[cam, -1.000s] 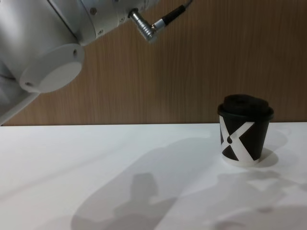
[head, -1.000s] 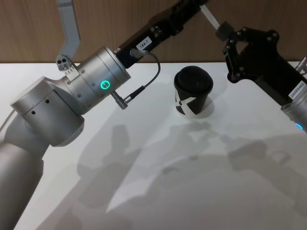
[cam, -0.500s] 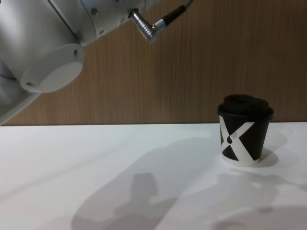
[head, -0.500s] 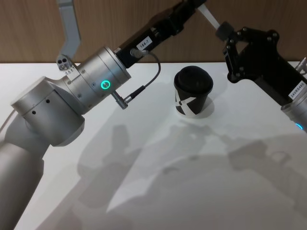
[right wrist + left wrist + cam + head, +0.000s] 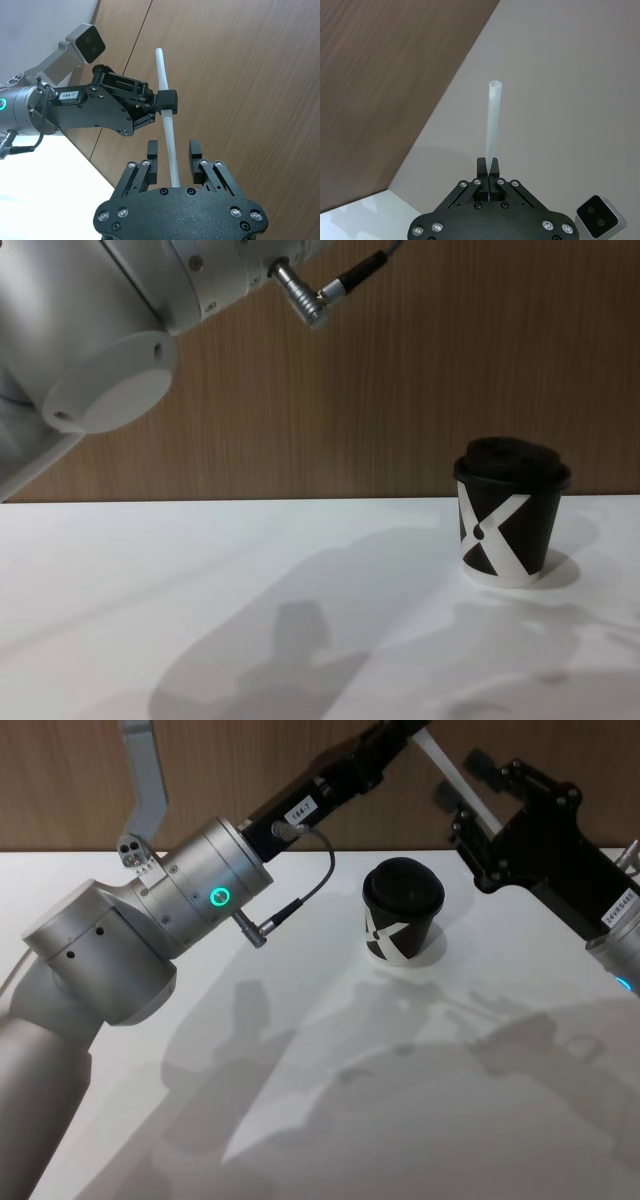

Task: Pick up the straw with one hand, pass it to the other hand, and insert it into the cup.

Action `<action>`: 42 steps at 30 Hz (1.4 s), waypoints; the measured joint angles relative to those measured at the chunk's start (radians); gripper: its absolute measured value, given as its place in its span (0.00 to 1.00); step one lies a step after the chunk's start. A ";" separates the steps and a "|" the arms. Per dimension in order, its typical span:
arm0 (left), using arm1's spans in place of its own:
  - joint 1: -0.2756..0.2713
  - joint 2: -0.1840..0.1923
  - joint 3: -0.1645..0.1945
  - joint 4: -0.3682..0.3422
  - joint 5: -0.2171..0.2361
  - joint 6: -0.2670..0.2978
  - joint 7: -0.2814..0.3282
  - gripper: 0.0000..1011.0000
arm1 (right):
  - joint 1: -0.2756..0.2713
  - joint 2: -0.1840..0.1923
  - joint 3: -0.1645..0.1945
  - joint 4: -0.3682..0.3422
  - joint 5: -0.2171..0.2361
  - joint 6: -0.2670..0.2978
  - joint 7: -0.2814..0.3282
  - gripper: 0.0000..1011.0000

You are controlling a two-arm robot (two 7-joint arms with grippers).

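Observation:
The white straw (image 5: 452, 776) is held high above the table's back edge, slanting down to the right. My left gripper (image 5: 402, 728) is shut on its upper part; in the left wrist view the straw (image 5: 493, 120) rises out of the closed fingertips (image 5: 489, 167). My right gripper (image 5: 462, 778) is open around the straw's lower part; its fingers (image 5: 152, 150) stand either side of the straw (image 5: 169, 140) without touching it. The left gripper (image 5: 167, 101) pinches the straw farther up. The black cup (image 5: 402, 910) with a white X and a domed lid stands upright on the table (image 5: 200, 580), below and to the left of the right gripper.
My bulky silver left arm (image 5: 190, 900) with its green ring light and black cable (image 5: 318, 880) crosses the left half of the table. A wooden wall (image 5: 400, 390) runs behind the table. The cup (image 5: 512, 525) stands at the right in the chest view.
My right gripper's fingers have spread apart and let go of the straw. The left gripper has closed on the straw. The cup has not moved.

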 joint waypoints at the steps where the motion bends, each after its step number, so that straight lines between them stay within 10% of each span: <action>1: 0.000 0.000 0.000 0.000 0.000 0.000 0.000 0.01 | 0.000 0.000 0.000 0.000 0.000 0.000 0.000 0.37; 20: -0.005 0.031 0.019 -0.012 0.061 -0.033 0.026 0.01 | 0.000 0.000 0.000 0.000 0.000 0.000 0.000 0.95; 42: -0.017 0.063 0.052 -0.022 0.191 -0.140 0.108 0.01 | 0.000 0.000 0.000 0.000 0.000 0.000 0.000 0.99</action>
